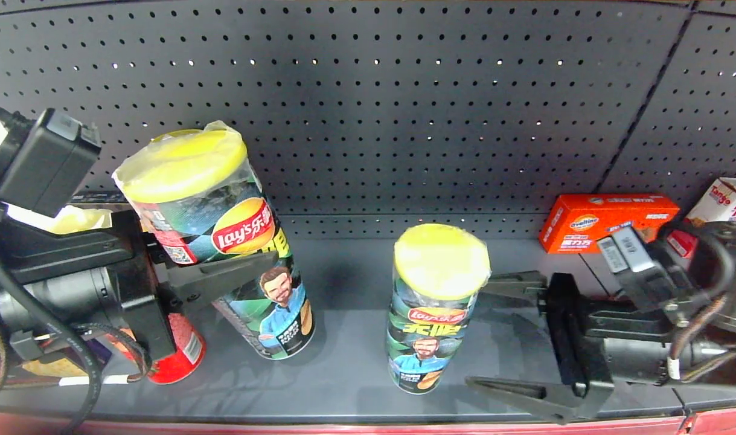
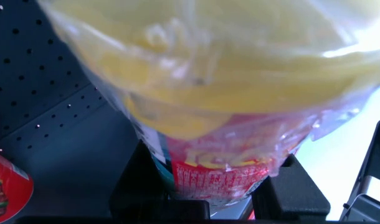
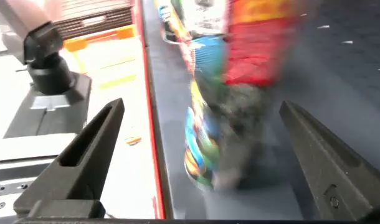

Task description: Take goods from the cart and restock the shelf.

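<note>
Now left pincer [image 1: 250,251] clamping tilted can [image 1: 189,169], right pincer [image 1: 482,335] wide open

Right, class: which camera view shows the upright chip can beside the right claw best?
The head view: the upright chip can appears whole, lid to base, on the shelf. The right wrist view gives it blurred, in front of the open right claw. The left wrist view faces the tilted can instead.

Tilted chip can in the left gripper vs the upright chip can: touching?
Apart. The head view shows a clear strip of bare shelf separating the tilted chip can from the upright chip can.
</note>
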Tool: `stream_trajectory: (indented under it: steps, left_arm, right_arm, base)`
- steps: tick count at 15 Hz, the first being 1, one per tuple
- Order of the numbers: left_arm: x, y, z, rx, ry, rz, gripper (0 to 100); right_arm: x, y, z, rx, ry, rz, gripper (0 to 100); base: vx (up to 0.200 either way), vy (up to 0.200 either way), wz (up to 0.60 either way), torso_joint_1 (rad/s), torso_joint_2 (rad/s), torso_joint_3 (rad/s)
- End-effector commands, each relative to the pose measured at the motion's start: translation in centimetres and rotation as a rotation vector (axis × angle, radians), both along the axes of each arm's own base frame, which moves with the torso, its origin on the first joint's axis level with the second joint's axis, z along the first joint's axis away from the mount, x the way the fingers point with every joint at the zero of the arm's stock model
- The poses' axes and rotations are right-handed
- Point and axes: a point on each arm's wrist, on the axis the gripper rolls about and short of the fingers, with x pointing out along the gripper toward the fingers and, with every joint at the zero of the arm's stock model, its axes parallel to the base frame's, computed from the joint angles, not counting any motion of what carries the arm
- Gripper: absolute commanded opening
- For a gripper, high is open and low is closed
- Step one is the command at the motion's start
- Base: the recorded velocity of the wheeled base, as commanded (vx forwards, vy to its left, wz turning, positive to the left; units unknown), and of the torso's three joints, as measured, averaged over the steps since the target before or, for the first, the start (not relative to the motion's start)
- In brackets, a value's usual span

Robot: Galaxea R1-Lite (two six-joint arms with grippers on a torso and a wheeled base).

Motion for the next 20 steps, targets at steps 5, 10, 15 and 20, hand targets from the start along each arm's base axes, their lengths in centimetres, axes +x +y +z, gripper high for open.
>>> stream_trajectory:
  steps: [5,10,15,20]
  left_arm:
    - [-0.1,0.0,0.2,-0.004,-0.008,-0.002,0]
    - [-0.3,0.1,0.2,-0.004,-0.012,-0.005,0]
    - [-0.8,0.1,0.0,-0.003,-0.014,-0.011,0]
    - [-1.1,-0.2,0.1,-0.002,-0.02,-0.033,0]
  right_arm:
    - [-5.5,-7.6,2.8,0.066,-0.136,-0.358,100]
    - [-11.5,-10.8,-0.3,0.101,-0.082,-0.624,100]
    - [-17.5,-12.7,-3.6,0.104,-0.039,-0.852,100]
    - [-21.1,-13.8,-7.5,0.137,0.002,-1.008,100]
  base:
    - [0.0,0.0,0.0,0.0,0.0,0.0]
    - [0.0,0.0,0.0,0.0,0.0,0.0]
    - [0.0,0.0,0.0,0.0,0.0,0.0]
    - [0.0,0.0,0.0,0.0,0.0,0.0]
